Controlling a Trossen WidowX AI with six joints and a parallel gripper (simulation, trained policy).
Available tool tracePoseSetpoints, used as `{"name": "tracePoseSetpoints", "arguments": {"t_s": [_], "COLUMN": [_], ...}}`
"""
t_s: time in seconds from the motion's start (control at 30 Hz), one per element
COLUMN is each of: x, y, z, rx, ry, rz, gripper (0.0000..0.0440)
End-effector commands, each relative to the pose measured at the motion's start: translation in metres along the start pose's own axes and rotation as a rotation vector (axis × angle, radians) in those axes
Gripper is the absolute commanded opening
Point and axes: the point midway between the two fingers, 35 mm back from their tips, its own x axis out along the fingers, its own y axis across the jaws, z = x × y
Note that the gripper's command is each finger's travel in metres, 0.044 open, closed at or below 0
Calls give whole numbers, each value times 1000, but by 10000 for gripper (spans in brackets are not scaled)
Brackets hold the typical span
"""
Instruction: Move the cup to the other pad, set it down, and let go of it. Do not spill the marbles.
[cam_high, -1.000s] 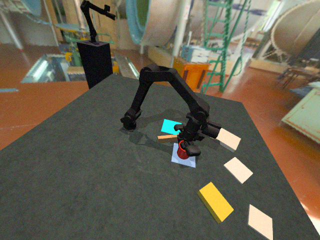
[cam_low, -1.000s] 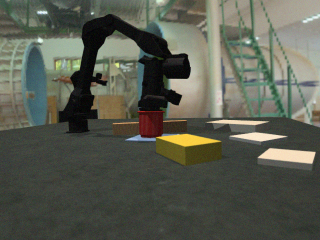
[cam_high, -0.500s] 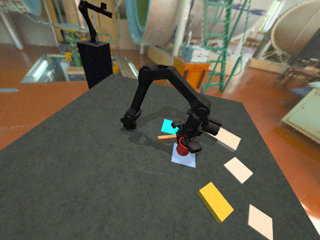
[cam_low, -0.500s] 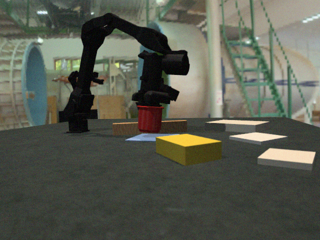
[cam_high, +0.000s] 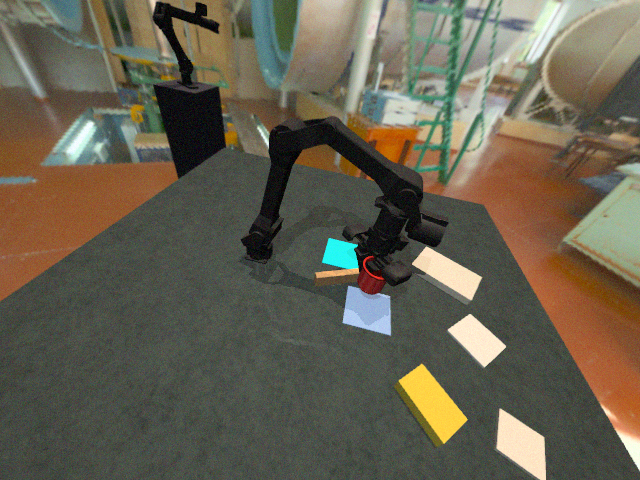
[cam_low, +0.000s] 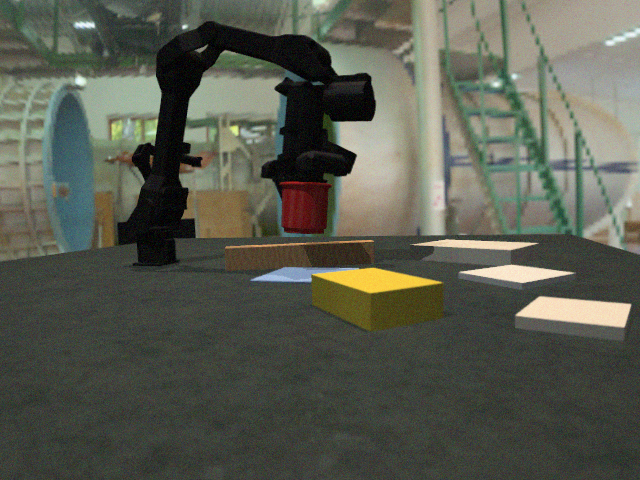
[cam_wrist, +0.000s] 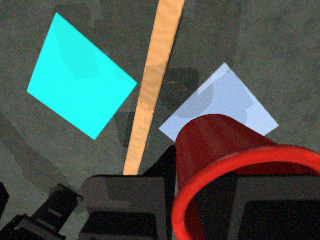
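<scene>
Cup in the air, the gripper (cam_high: 381, 264) (cam_low: 305, 181) (cam_wrist: 179, 149) pinching the red cup (cam_high: 371, 281) (cam_low: 305, 207) (cam_wrist: 215, 137) above the wooden bar (cam_high: 336, 276) (cam_low: 268, 256) (cam_wrist: 152, 85), apparently mid-carry, and next it wants a level crossing to the cyan pad (cam_high: 340, 253) (cam_wrist: 80, 77) on the bar's far side from the blue pad (cam_high: 368, 312) (cam_low: 289, 275) (cam_wrist: 230, 100)!

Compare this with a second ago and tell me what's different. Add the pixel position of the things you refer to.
The red cup (cam_high: 371, 281) (cam_low: 305, 207) (cam_wrist: 212, 145) has gone up off the blue pad (cam_high: 368, 312) (cam_low: 281, 275) (cam_wrist: 227, 100), clamped in the gripper (cam_high: 374, 263) (cam_low: 305, 178). The wooden bar (cam_high: 336, 276) (cam_low: 268, 256) (cam_wrist: 150, 95) and yellow block (cam_high: 433, 403) (cam_low: 377, 297) haven't moved.
</scene>
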Motion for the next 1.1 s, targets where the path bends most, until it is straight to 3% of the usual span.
{"name": "tracePoseSetpoints", "arguments": {"t_s": [0.0, 1.07], "x": [-15, -32], "y": [6, 84], "z": [8, 70], "rx": [-35, -232], "ry": [-28, -125], "rz": [-22, -123], "gripper": [0, 0]}}
